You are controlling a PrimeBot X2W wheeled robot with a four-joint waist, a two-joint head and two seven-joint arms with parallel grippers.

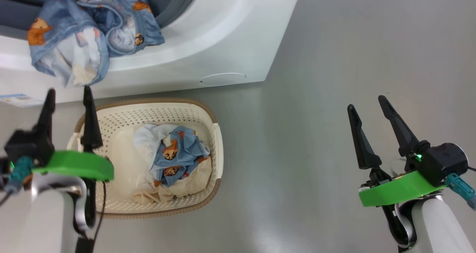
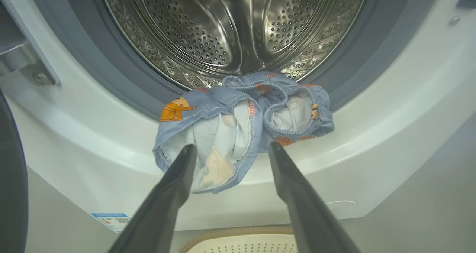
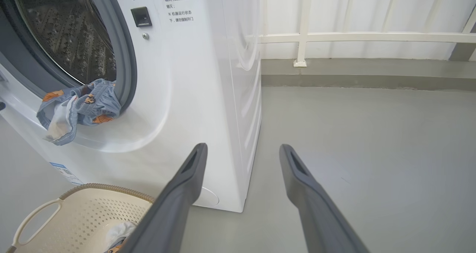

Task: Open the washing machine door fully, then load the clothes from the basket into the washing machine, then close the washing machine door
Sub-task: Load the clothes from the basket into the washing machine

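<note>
The washing machine (image 1: 208, 45) stands open, its steel drum (image 2: 230, 26) bare inside. The washing machine door's dark rim (image 2: 11, 178) shows swung out by the hinge. One light blue printed garment (image 1: 93, 26) (image 2: 238, 126) (image 3: 78, 108) hangs over the grey gasket and white front lip, half outside. The basket (image 1: 214, 149) (image 3: 85, 208) sits on the floor before the machine, holding more clothes (image 1: 174, 160): blue print, white and cream. My left gripper (image 1: 68, 93) (image 2: 232, 147) is open just short of the hanging garment, above the basket's left end. My right gripper (image 1: 365, 103) (image 3: 242, 147) is open over bare floor.
Grey floor (image 1: 334, 59) stretches right of the machine. A white railing and low kerb (image 3: 353, 37) close off the far side. A blue label sticker (image 2: 111, 220) sits low on the machine's front.
</note>
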